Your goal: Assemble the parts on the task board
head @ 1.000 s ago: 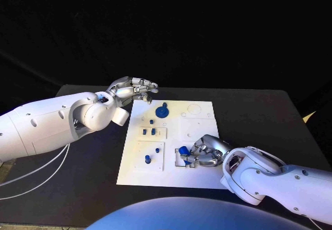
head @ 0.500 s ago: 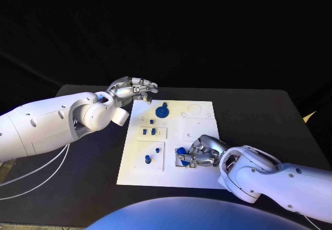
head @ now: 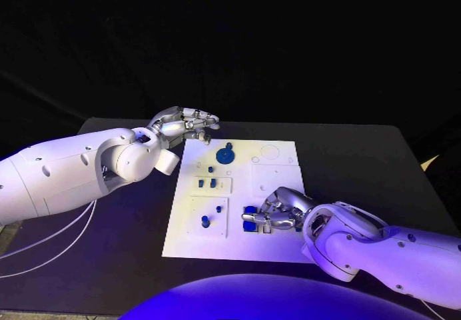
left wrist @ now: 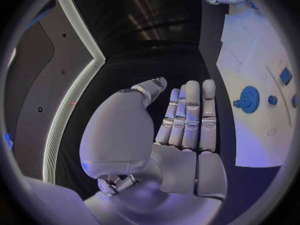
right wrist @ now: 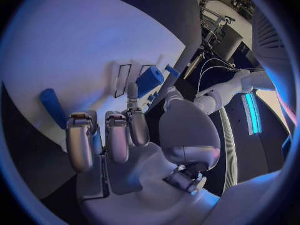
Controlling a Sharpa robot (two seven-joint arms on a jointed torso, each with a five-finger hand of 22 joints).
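The white task board (head: 197, 243) lies mid-table. My right hand (head: 280, 211) hovers over its near middle, fingers bent down beside two blue parts (head: 250, 219) at a recess. In the right wrist view a blue block (right wrist: 150, 81) stands just past one stretched fingertip (right wrist: 132, 91), and a blue cylinder (right wrist: 52, 107) lies loose on the board (right wrist: 75, 45) beside the bent fingers; nothing sits between thumb and fingers. My left hand (head: 184, 123) hovers off the board's far left corner, flat and empty (left wrist: 187, 120). A blue gear (head: 225, 157) (left wrist: 249, 99) sits on the far part.
More small blue parts stand in the left-hand plates (head: 206, 183) (head: 206, 221), and a small peg (head: 228, 145) (left wrist: 272, 100) is beside the gear. Bare black table (head: 365, 160) surrounds the board on every side.
The right hand has crept slightly leftwards over the recess; the blue part at its fingertips now lies lower on the board. The left arm has kept still.
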